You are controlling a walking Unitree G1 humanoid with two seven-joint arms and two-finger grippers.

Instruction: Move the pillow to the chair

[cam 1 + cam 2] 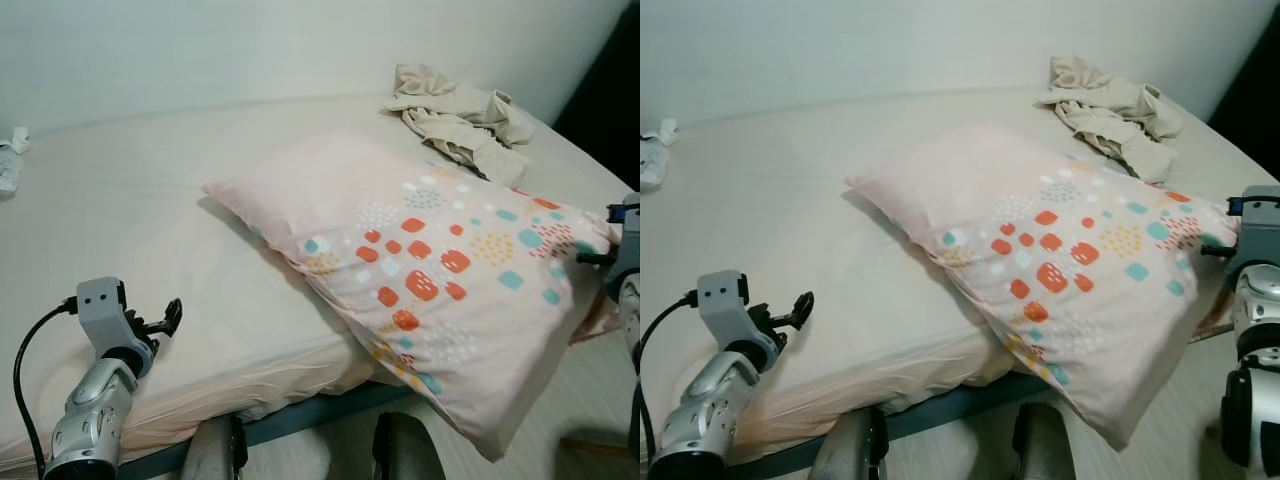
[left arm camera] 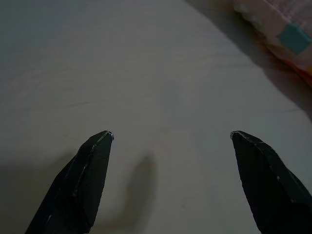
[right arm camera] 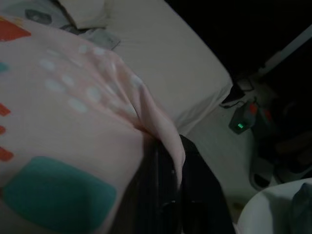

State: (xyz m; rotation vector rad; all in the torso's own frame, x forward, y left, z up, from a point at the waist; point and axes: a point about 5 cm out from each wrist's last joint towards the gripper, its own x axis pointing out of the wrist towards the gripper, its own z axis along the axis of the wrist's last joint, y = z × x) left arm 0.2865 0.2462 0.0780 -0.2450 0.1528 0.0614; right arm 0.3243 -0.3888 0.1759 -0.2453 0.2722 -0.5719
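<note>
Bed [image 1: 150,230] bears the pillow [image 1: 440,270], right gripper [image 3: 168,161] clamped on its edge; left gripper [image 2: 170,141] spread apart.

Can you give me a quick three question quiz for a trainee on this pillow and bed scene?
1. True or false: the right gripper is shut on an edge of the patterned pillow.
2. Which describes the left gripper? A) clamped on the pillow B) open above the bare bed sheet C) holding the crumpled beige cloth
3. Fill in: the pillow's near corner hangs past the bed's ____ edge.

Key: 1 true; 2 B; 3 front
</note>
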